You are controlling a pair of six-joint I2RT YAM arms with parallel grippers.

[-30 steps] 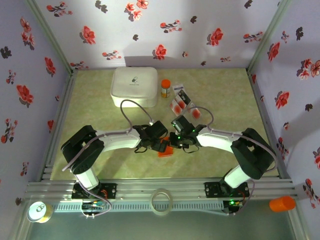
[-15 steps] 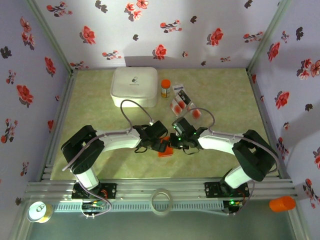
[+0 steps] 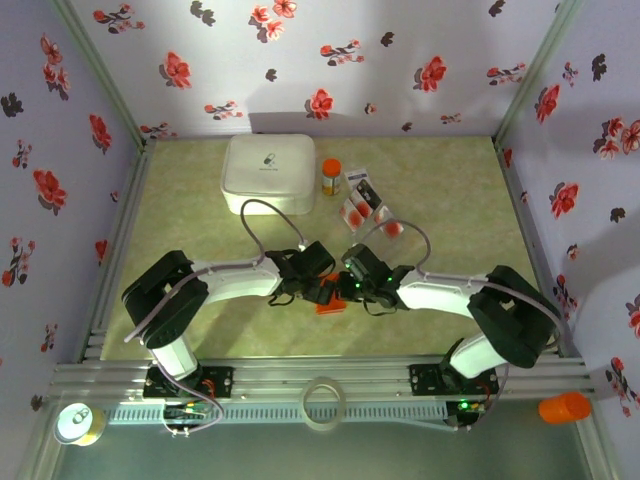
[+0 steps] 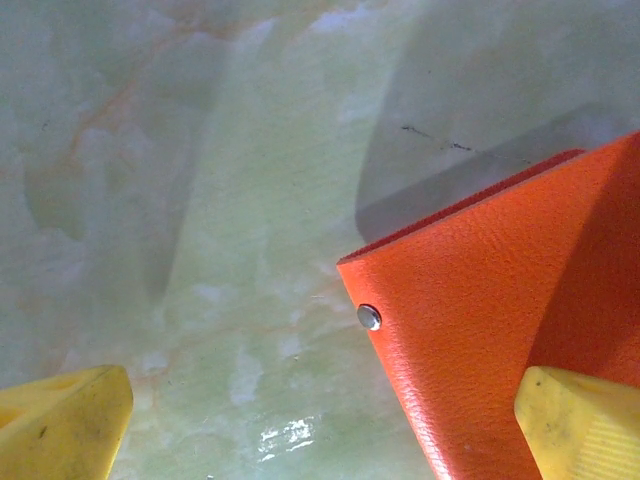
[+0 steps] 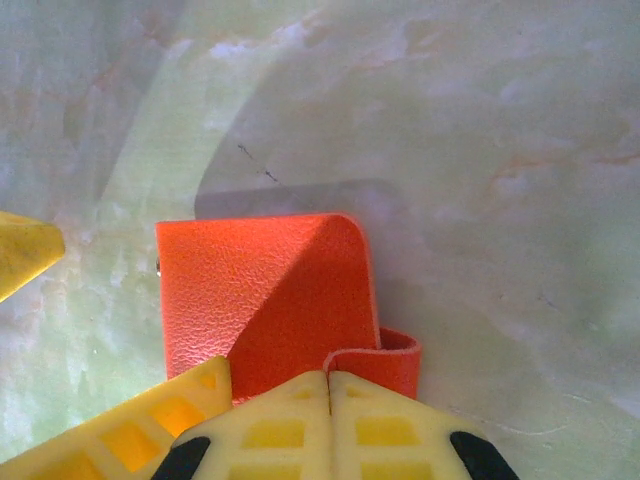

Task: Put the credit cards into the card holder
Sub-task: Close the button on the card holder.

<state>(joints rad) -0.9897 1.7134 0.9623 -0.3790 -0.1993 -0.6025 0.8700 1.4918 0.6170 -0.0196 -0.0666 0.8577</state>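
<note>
Orange-red card holder (image 5: 260,290) lies on the near middle of the desk (image 3: 470,190), at the spot where both arms meet. It has rounded corners and a metal snap stud (image 4: 369,317) on one edge. The cover sits tilted, with a shadow under its raised edge.

Right gripper (image 5: 328,385): clenched, fingertips pressed flat together at the near edge of the card holder. A curled orange lip of the holder touches the tips. Cannot tell whether that lip is pinched between them.

Left gripper (image 4: 320,410): released and spread wide. One finger (image 4: 578,425) overlaps the orange face at its lower corner. The other hangs over bare desk, well apart from the holder. The stud corner falls between the two fingers, nearer the one that overlaps.

Credit cards (image 3: 362,200): a loose cluster toward the back, beyond the right gripper, some dark, some white with red. One more card (image 3: 392,228) lies nearer, just behind the right wrist. All are apart from the holder.

White box (image 3: 268,172) sits at back left. A small orange-capped bottle (image 3: 330,177) stands just beside it, between box and cards.

Room: bare desk is wide at right-back and along the left side. The front rail runs close on the near side of the holder. Flowered walls close in the other three sides.
</note>
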